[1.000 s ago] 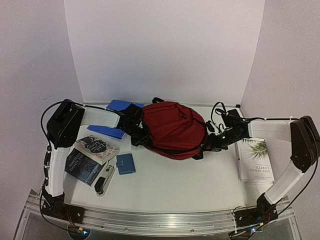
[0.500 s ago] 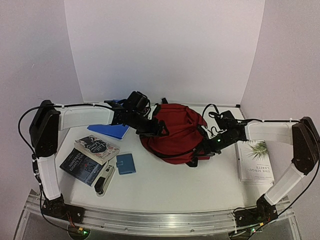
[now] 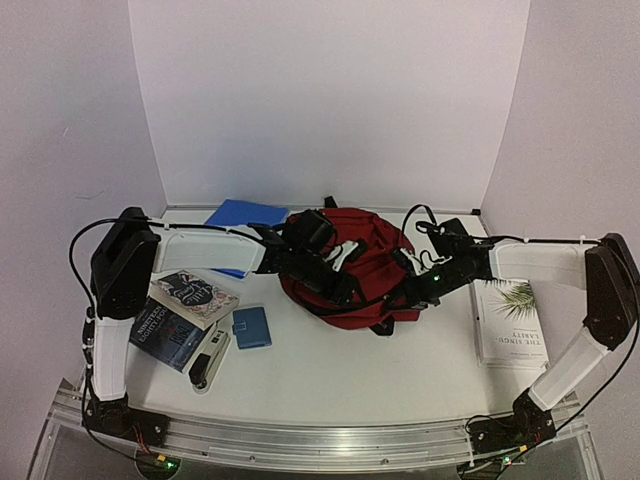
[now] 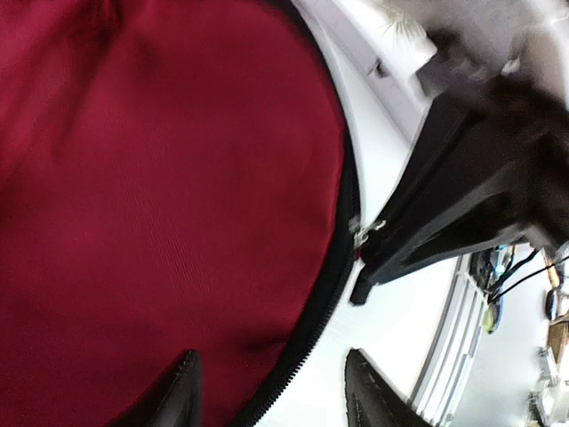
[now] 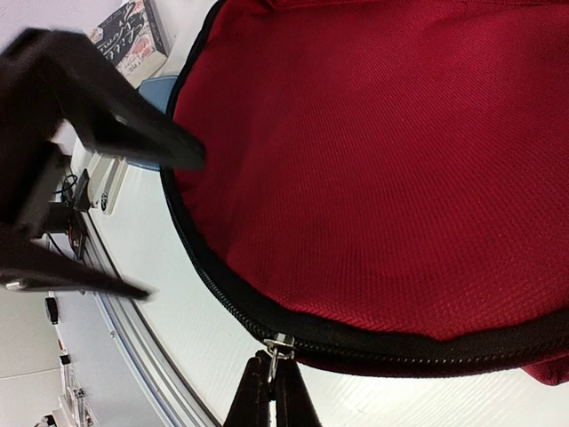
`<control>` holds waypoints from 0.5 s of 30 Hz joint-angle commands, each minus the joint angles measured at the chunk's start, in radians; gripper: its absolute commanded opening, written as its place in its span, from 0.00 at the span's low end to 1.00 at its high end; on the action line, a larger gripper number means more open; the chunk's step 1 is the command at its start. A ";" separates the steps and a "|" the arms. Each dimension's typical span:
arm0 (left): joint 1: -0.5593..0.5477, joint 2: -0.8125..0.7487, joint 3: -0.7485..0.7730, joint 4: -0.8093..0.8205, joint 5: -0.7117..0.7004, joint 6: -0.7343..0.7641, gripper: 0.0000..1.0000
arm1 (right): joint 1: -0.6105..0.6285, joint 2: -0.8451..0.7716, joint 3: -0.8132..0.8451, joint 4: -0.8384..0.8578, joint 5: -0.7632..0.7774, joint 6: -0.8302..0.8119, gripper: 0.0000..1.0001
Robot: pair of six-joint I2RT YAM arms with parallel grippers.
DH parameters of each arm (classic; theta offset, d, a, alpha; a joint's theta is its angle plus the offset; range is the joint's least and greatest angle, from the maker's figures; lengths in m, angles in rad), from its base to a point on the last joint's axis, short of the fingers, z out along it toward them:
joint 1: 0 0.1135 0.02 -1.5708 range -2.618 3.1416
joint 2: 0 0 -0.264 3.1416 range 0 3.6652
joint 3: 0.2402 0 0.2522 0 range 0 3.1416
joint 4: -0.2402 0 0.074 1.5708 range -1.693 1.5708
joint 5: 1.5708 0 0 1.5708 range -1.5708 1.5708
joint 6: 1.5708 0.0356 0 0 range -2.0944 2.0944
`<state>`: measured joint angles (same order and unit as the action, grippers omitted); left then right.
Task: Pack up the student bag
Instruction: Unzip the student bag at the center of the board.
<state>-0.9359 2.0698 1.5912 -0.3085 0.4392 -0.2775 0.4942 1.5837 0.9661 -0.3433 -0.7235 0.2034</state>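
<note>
The student bag (image 3: 355, 262), dark red with a black zipper, lies in the middle of the table. My left gripper (image 3: 347, 288) is open over its front edge; in the left wrist view its fingertips (image 4: 187, 391) straddle the zipper line (image 4: 331, 294), one over red fabric, one over the table. My right gripper (image 3: 408, 279) is at the bag's front right. In the right wrist view it (image 5: 271, 384) is shut on the metal zipper pull (image 5: 278, 344). The inside of the bag is hidden.
A blue folder (image 3: 238, 213) lies behind the left arm. Two books (image 3: 195, 297) (image 3: 165, 335), a small blue case (image 3: 251, 327) and a stapler (image 3: 208, 362) lie at the left. A white book (image 3: 508, 320) lies at the right.
My left gripper has come off the bag's left side and moved right and forward over the bag to its front edge. The bag has shifted shape slightly. My right gripper has stayed by the zipper.
</note>
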 commanded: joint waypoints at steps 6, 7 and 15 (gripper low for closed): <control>-0.027 -0.004 -0.005 -0.065 0.027 0.041 0.16 | -0.052 0.025 0.054 -0.001 -0.001 0.006 0.00; -0.027 -0.013 -0.017 -0.069 0.019 0.041 0.10 | -0.060 0.025 0.055 -0.005 0.000 0.002 0.00; -0.023 -0.051 -0.060 -0.206 -0.110 0.083 0.00 | -0.152 0.059 0.095 -0.125 0.016 -0.124 0.00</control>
<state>-0.9596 2.0927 1.5574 -0.3951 0.4024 -0.2315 0.3938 1.6124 1.0000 -0.3939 -0.7267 0.1686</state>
